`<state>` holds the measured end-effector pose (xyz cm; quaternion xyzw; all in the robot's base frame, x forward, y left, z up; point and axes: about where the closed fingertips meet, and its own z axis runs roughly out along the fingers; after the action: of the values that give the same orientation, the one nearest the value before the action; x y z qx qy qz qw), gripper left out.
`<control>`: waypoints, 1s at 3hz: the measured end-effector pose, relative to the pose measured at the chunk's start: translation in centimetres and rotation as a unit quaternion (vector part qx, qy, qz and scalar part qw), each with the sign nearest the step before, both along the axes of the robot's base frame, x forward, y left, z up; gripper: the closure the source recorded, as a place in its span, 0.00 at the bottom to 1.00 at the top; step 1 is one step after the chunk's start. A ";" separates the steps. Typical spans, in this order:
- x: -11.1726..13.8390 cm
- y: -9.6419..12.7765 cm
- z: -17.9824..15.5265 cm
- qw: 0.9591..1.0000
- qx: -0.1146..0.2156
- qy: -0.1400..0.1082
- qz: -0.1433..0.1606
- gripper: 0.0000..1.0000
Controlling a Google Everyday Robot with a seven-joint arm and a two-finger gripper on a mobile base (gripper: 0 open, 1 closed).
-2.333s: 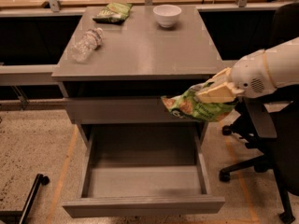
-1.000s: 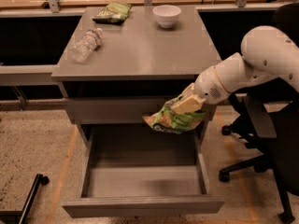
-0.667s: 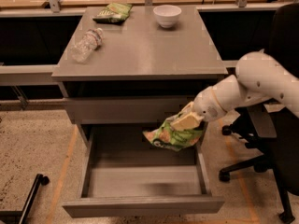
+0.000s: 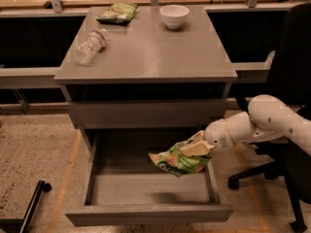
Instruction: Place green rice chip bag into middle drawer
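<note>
The green rice chip bag (image 4: 179, 162) is puffy and light green with white and tan print. It hangs in my gripper (image 4: 195, 147), which is shut on its upper right end. The bag is over the right part of the open middle drawer (image 4: 146, 211), just above the drawer's grey floor and close to its right wall. My white arm (image 4: 262, 126) reaches in from the right, low beside the cabinet.
On the cabinet top (image 4: 150, 52) lie a clear plastic bottle (image 4: 90, 45), a flatter dark green bag (image 4: 116, 12) and a white bowl (image 4: 174, 15). A closed drawer front (image 4: 146, 113) sits above the open one. A black office chair (image 4: 286, 106) stands at right.
My arm has swung lower and moved the bag leftward and down, from beside the cabinet's right edge to over the open drawer's right side.
</note>
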<state>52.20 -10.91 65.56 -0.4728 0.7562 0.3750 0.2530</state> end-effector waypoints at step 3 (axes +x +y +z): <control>1.7 1.8 -6.8 1.000 0.015 -0.019 -0.020 0.81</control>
<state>53.86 -9.09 58.78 -0.4606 0.7552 0.3719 0.2815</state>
